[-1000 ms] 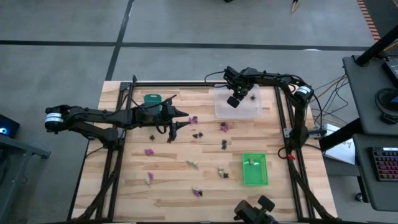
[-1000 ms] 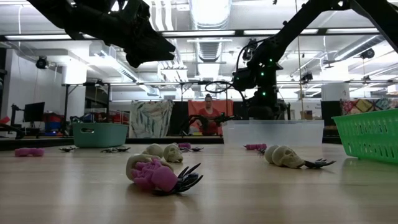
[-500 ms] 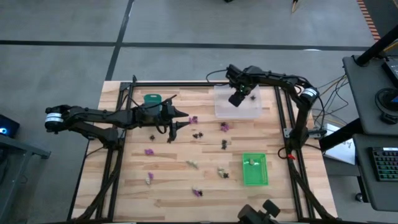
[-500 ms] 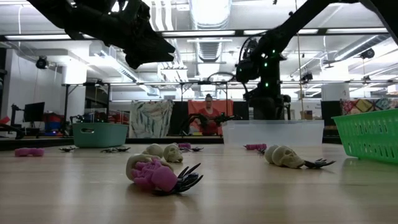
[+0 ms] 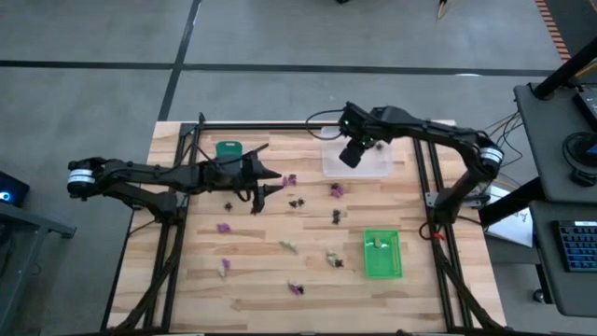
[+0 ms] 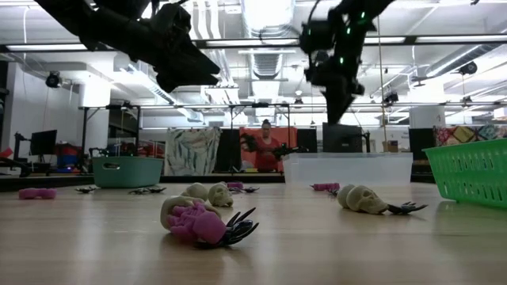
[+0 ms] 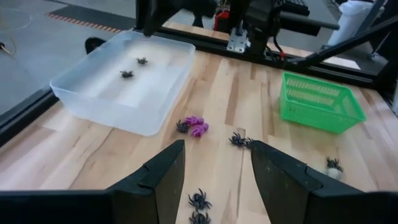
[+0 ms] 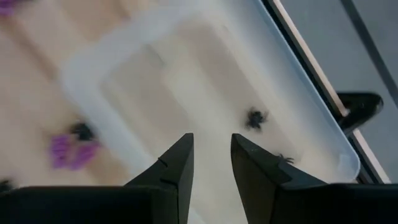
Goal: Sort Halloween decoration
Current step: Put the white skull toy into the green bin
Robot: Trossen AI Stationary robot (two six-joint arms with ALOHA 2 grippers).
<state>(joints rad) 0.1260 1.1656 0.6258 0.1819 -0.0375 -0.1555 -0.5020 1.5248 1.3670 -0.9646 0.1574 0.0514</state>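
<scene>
Halloween decoration lies scattered on the wooden table: purple pieces (image 5: 290,179) (image 5: 223,227), black spiders (image 5: 296,202) (image 5: 336,217) and pale skulls (image 5: 289,246) (image 5: 333,259). Two black spiders (image 8: 255,117) (image 8: 283,158) rest on the clear tray's floor (image 5: 373,166). A pale piece (image 5: 377,244) lies in the green tray (image 5: 381,266). My right gripper (image 8: 211,158) hangs open and empty high above the clear tray. My left gripper (image 7: 214,168) stands open and empty above the table's middle left, over spiders (image 7: 200,200).
A teal tray (image 5: 229,148) stands at the far left of the table. A dark metal frame (image 5: 187,187) borders the table on its sides. In the low view a skull with a purple piece (image 6: 194,220) lies close to the near edge. A person stands in the room beyond.
My right gripper has risen well up from just over the clear tray and drifted slightly toward the table's near edge, still pointing down at the tray. My left arm has kept still. No decoration has moved.
</scene>
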